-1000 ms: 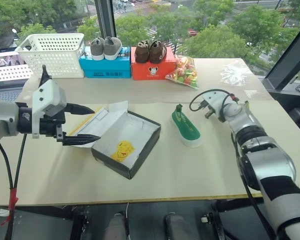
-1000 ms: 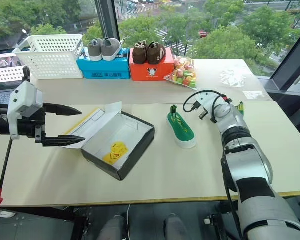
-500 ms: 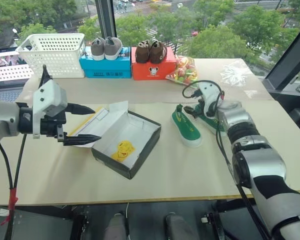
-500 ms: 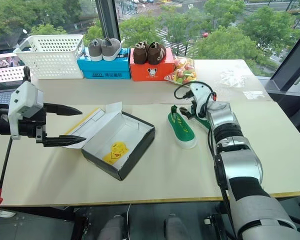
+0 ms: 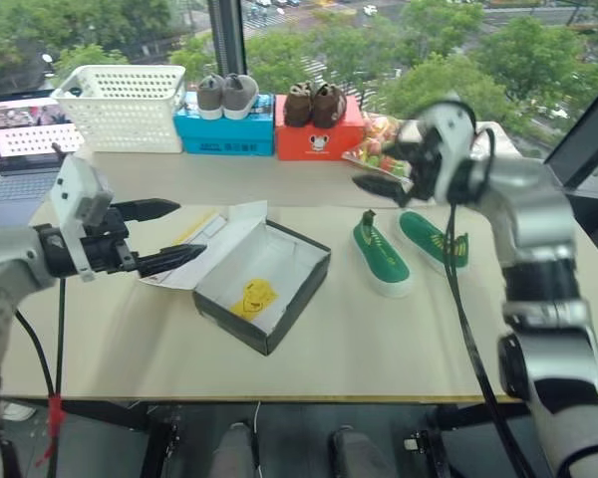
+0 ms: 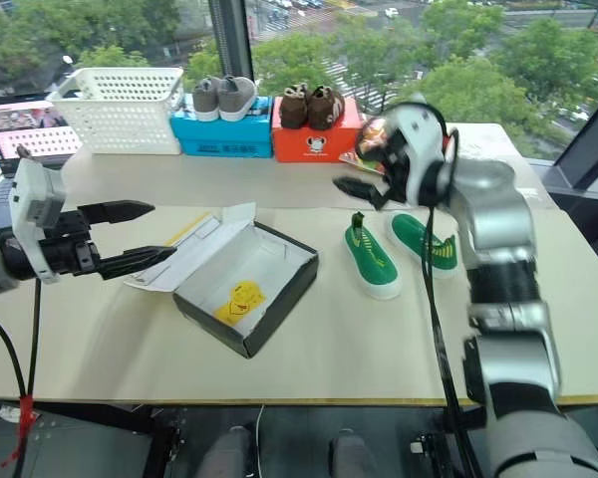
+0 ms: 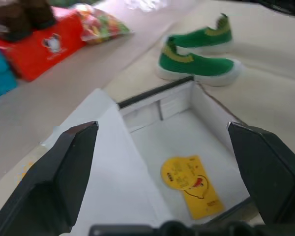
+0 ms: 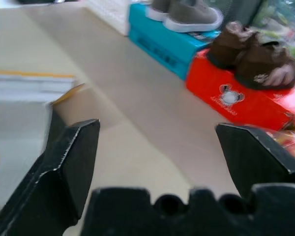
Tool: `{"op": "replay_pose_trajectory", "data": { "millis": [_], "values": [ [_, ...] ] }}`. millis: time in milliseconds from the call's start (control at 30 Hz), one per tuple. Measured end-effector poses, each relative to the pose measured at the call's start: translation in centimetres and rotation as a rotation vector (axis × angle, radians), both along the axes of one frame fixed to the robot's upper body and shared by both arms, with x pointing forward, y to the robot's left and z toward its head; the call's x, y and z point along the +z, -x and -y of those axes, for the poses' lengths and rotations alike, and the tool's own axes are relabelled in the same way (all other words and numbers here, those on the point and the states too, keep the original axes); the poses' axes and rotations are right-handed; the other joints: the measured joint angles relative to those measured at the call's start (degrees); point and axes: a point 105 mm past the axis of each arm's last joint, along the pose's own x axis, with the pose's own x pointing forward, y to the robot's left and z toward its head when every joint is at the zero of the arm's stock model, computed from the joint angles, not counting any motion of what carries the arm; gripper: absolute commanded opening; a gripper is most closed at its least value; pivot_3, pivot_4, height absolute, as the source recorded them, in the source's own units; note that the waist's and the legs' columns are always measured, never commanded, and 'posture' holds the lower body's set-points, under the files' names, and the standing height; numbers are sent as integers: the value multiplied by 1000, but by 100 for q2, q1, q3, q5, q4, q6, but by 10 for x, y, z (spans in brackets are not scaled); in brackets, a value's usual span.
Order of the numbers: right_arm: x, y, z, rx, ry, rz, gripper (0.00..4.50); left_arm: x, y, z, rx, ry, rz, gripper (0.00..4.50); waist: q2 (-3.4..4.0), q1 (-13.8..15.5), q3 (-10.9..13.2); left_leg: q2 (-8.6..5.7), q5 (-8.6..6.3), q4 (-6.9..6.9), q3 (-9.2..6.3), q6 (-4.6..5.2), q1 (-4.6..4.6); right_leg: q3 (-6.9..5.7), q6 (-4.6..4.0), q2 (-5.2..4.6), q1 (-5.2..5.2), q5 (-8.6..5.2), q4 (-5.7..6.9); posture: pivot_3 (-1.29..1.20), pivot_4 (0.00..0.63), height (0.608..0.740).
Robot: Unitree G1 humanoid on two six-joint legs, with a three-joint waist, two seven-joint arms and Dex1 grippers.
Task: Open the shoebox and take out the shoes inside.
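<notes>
Right hand (image 5: 374,177) raised above shoes (image 5: 409,249), fingers spread, empty.

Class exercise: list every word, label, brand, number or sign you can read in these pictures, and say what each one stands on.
No text here can be read with certainty.
Blue box: a dark line of lettering on the front, too small to read.
Orange-red box: a round white cartoon-head logo, no legible words.
Yellow card lying inside the open shoebox: a cartoon face and small print, blurred.
Laptop screen: a picture, no legible text.
</notes>
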Motion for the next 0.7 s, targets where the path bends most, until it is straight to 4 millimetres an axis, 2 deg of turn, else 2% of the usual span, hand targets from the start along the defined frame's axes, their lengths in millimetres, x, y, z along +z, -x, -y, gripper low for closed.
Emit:
{"op": "replay_pose_trajectory", "data": {
  "millis": [67, 133, 200, 300, 333, 367, 433, 500, 633, 700],
  "values": [
    [-13, 7, 7, -15, -51, -68, 4445, -5, 0, -6, 70, 40, 11, 4500, -1, 26, 0, 0, 0, 10, 0, 0, 0, 3, 1, 0, 0, 2, 4, 0, 150, 740],
    [-11, 8, 10, -79, -117, -67, 4445, -7, 2, -10, 108, 42, 15, 4500, 0, -6, 0, 0, 1, 8, 1, -1, 6, 7, -1, 1, -2, 5, 4, 0, 150, 740],
    [-11, 11, 13, -216, -226, -11, 4445, -17, 7, -9, 142, 58, 8, 4500, -9, -34, -31, 0, 0, -9, 1, -1, 32, 8, -2, 0, 19, 4, 2, 0, 150, 740],
    [-59, 23, 22, -421, -276, -61, 4445, -46, 9, -6, 220, 96, -13, 4500, -19, 3, -41, -2, -2, -15, 2, -4, 36, 7, -3, -3, 23, 0, 0, 0, 150, 740],
    [-66, 25, 25, -448, -284, -71, 4445, -49, 8, -6, 235, 98, -9, 4500, -19, 18, -41, -2, -2, -13, 2, -4, 33, 8, -3, -3, 20, 0, 0, 0, 150, 740],
    [-89, 34, 32, -518, -291, -109, 4445, -57, 8, -7, 278, 100, -3, 4500, -19, 65, -42, -4, -2, -12, 3, -4, 31, 8, -3, -5, 19, 1, 0, 0, 150, 740],
    [-113, 53, 43, -581, -261, -121, 4445, -66, 10, -10, 328, 106, 12, 4500, -17, 98, -42, -7, -2, -9, 7, -5, 31, 10, -2, -10, 20, 1, -3, 0, 150, 740],
    [-122, 63, 51, -618, -234, -94, 4445, -68, 9, -14, 379, 147, 59, 4500, -15, 93, -44, -6, -5, -5, 10, -9, 36, 11, -2, -11, 24, 1, -8, 0, 150, 740],
    [-130, 78, 54, -623, -186, -15, 4445, -66, 11, -28, 487, 211, 155, 4500, -20, 27, -51, -3, -13, -3, 10, -22, 57, 11, -5, -10, 40, 5, -9, 0, 150, 740],
    [-138, 85, 60, -645, -163, 17, 4445, -68, 17, -41, 563, 257, 172, 4500, -19, 11, -54, -2, -13, -4, 10, -21, 73, 10, -5, -10, 62, 4, -16, 0, 150, 740]
  ]
}}
